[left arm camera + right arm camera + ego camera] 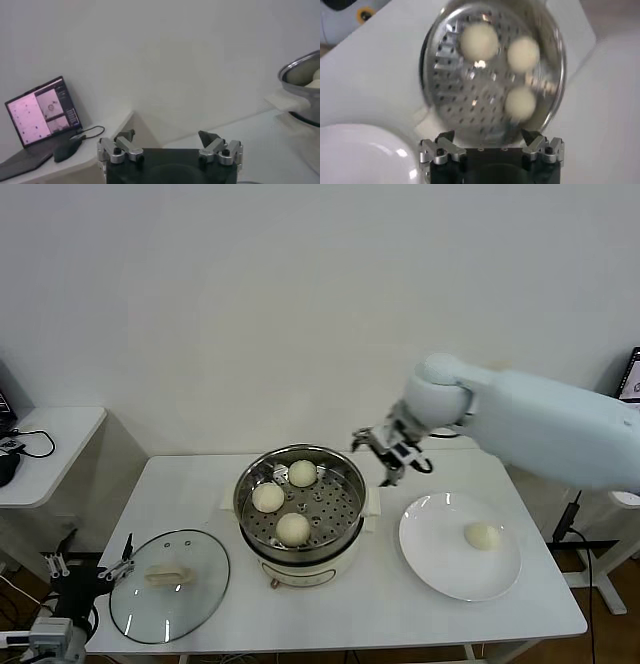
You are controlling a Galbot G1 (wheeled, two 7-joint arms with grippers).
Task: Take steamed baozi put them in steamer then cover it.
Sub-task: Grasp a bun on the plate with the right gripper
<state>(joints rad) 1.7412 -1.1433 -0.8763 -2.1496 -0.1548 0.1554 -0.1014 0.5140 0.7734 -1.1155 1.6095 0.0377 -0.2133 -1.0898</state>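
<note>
A: What could go wrong from here?

B: One baozi (483, 535) is left on the white plate (440, 569), while three are already seated in the steamer (300, 502). The soft bun could be dented or pushed across the plate if the jaws are brought down off-centre. The basket rim could also be clipped on the return, since the free space lies toward its plate side.

A: Where is that bun relative to the fingers?

B: It lies well apart. The right gripper (392, 446) is held released and empty above the table just beside the steamer's rim. The left gripper (95, 567) is parked, spread wide, off the table's edge beside the glass lid (168, 586).
</note>
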